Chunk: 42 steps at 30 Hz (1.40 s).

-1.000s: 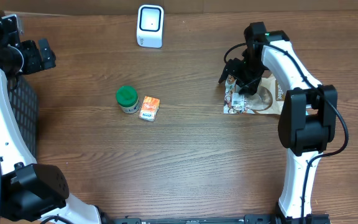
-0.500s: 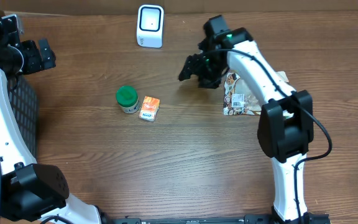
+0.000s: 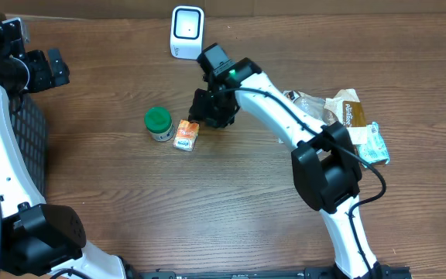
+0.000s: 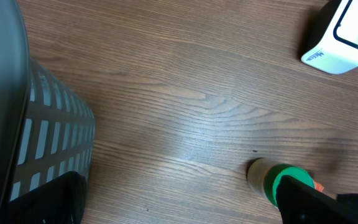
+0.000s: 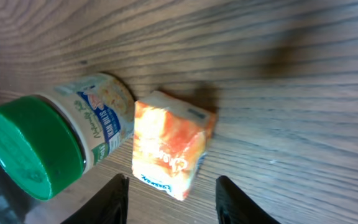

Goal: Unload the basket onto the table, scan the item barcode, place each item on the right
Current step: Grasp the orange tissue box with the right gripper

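Right gripper (image 5: 171, 200): fingers parted, nothing between them, poised over the orange carton (image 5: 169, 146); a second ago it stood over the snack packets (image 3: 345, 110) at the table's right side and has since crossed to mid-table.
Left gripper (image 4: 182, 211): spread wide, empty, at the far left near the black mesh basket (image 4: 39, 146); unchanged from the earlier pictures.
Orange carton (image 3: 186, 134): lying on the wooden table (image 3: 231, 201), left of centre, just beside the green-lidded jar (image 3: 158, 122); same spot as before.
Scanner (image 3: 186, 32): white, upright at the table's far edge, well apart from the carton; not moved.
Snack packets: not moved, only less covered by the right arm now.
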{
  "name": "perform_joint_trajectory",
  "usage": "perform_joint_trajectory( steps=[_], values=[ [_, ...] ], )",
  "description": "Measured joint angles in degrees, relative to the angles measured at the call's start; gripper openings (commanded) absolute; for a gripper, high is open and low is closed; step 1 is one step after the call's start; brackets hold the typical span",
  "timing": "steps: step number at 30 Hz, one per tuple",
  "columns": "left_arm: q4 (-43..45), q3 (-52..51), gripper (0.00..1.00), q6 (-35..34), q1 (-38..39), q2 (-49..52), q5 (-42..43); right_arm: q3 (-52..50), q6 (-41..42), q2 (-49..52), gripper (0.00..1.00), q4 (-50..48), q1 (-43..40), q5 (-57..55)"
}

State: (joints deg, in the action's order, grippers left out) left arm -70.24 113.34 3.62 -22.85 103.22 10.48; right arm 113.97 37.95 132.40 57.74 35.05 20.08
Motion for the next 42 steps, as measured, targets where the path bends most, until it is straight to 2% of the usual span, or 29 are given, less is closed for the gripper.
perform_joint_trajectory(
  steps=[9, 17, 20, 29, 32, 38, 42],
  values=[
    [0.0, 0.0, 1.0, 0.0, 0.0, 0.0, 0.0, -5.2, 6.9, 0.3, 0.35, -5.3, 3.3, -4.1],
    [0.0, 0.0, 1.0, 0.0, 0.0, 0.0, 0.0, -9.5, 7.0, 0.3, 0.35, -11.1, 3.3, -6.2],
    [0.0, 0.0, 1.0, 0.0, 0.0, 0.0, 0.0, -9.5, 4.7, 0.3, 0.33, -14.7, 3.3, -7.3],
    [0.0, 0.0, 1.0, 0.0, 0.0, 0.0, 0.0, -9.5, 4.3, 0.3, 0.14, -15.0, 3.7, -11.5],
    [0.0, 0.0, 0.99, 0.0, 0.0, 0.0, 0.0, -9.5, 5.0, 0.3, 0.04, -14.6, 3.8, -12.5],
    [0.0, 0.0, 1.0, 0.0, 0.0, 0.0, 0.0, -9.5, 5.8, 0.3, 0.04, -12.8, 4.0, -13.7],
    [0.0, 0.0, 0.99, 0.0, 0.0, 0.0, 0.0, -8.2, 8.9, 0.2, 0.04, -6.1, 4.0, -16.3]
  ],
)
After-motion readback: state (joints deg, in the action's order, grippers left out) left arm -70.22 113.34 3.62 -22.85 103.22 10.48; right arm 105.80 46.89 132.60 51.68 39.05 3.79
